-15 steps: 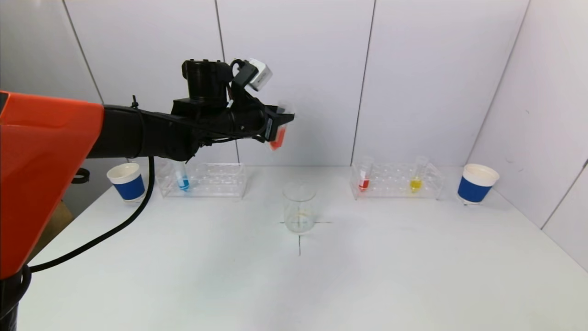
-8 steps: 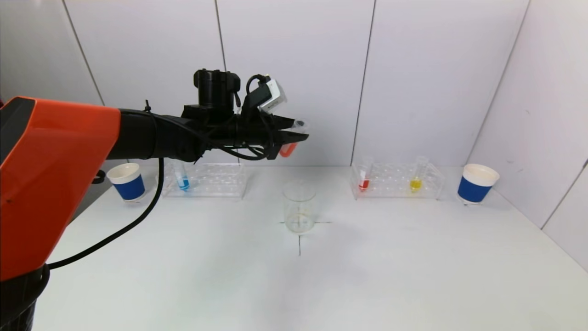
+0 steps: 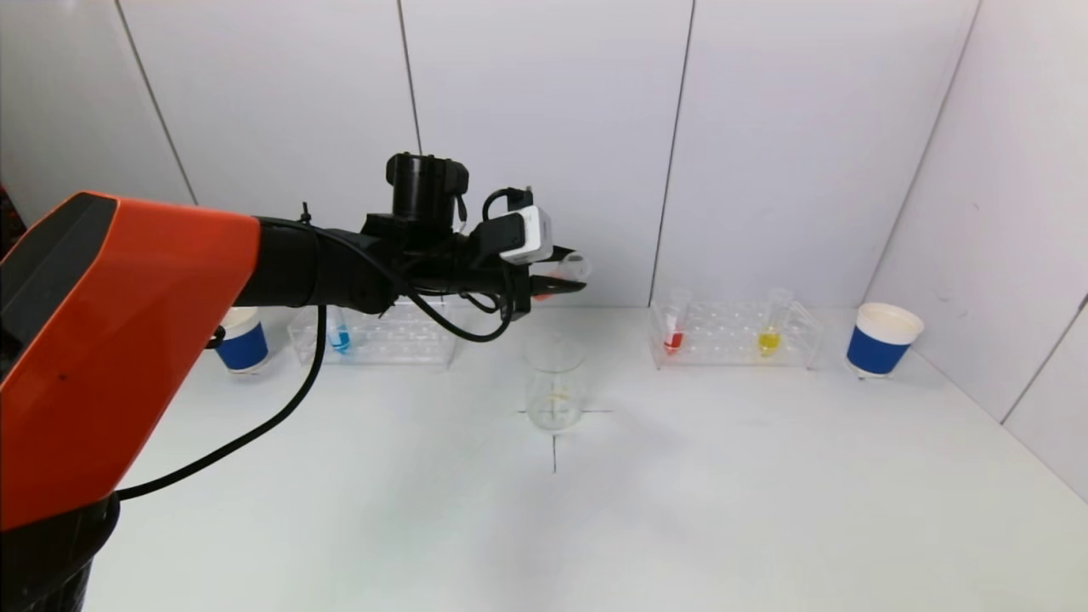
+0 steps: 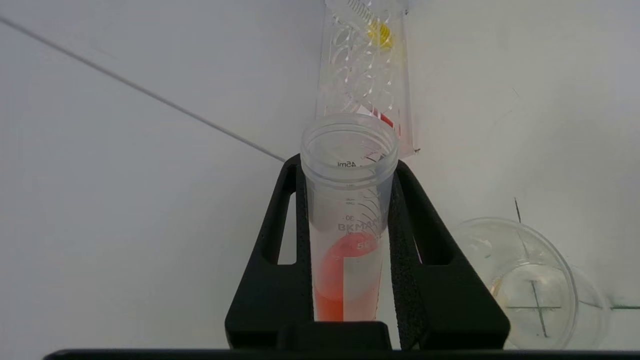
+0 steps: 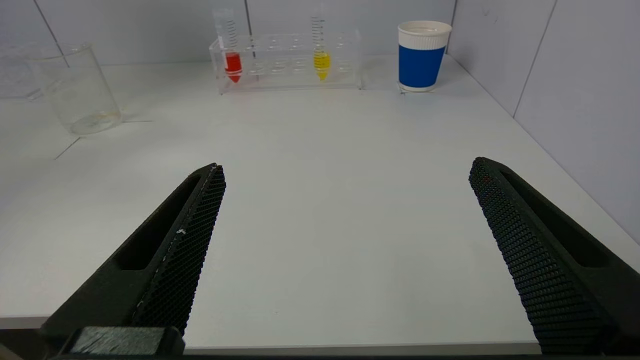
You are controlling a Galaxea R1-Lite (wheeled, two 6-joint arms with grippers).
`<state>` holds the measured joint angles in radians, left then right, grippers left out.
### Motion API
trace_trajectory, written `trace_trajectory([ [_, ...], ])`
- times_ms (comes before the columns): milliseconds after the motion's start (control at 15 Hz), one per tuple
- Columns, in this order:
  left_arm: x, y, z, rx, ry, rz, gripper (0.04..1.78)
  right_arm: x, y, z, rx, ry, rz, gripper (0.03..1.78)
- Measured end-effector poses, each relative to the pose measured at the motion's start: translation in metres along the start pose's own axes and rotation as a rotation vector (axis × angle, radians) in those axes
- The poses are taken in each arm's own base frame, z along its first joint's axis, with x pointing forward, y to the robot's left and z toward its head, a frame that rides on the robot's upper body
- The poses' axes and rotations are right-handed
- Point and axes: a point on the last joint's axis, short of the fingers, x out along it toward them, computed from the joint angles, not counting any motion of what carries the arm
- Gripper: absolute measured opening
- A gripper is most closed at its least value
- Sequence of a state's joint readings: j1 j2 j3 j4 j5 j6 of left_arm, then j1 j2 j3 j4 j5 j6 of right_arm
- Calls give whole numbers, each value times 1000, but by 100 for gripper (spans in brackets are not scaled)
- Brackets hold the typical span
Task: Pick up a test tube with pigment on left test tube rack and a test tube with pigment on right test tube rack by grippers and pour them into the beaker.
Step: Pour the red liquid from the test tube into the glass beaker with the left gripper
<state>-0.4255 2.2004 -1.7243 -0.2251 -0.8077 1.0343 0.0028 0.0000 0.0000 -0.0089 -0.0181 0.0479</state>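
Note:
My left gripper (image 3: 563,287) is shut on a clear test tube with orange-red pigment (image 3: 571,270), held tilted almost level above and behind the glass beaker (image 3: 554,382). In the left wrist view the tube (image 4: 348,220) sits between the black fingers (image 4: 267,260), its open mouth pointing away, with the beaker (image 4: 532,282) to one side below. The left rack (image 3: 374,333) holds a blue tube (image 3: 339,336). The right rack (image 3: 735,333) holds a red tube (image 3: 673,327) and a yellow tube (image 3: 770,327). My right gripper (image 5: 345,175) is open and empty, held well above the table near its front edge.
A blue-and-white paper cup (image 3: 881,338) stands at the far right, another (image 3: 239,342) at the far left behind my left arm. A black cross is drawn on the white table (image 3: 680,493) under the beaker. Wall panels close the back and right side.
My left gripper has moved right and down toward the beaker and rolled, tipping the tube from near upright to almost level. The right arm has not moved.

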Motion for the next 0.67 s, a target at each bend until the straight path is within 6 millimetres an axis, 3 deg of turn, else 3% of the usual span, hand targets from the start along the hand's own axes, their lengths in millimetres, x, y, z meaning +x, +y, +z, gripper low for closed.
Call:
trace_trajectory([
  [400, 6, -12, 0, 126, -44, -5, 45, 0, 0, 0, 0, 0, 0, 177],
  [667, 0, -8, -11, 158, -59, -2, 45, 0, 0, 0, 0, 0, 0, 177],
])
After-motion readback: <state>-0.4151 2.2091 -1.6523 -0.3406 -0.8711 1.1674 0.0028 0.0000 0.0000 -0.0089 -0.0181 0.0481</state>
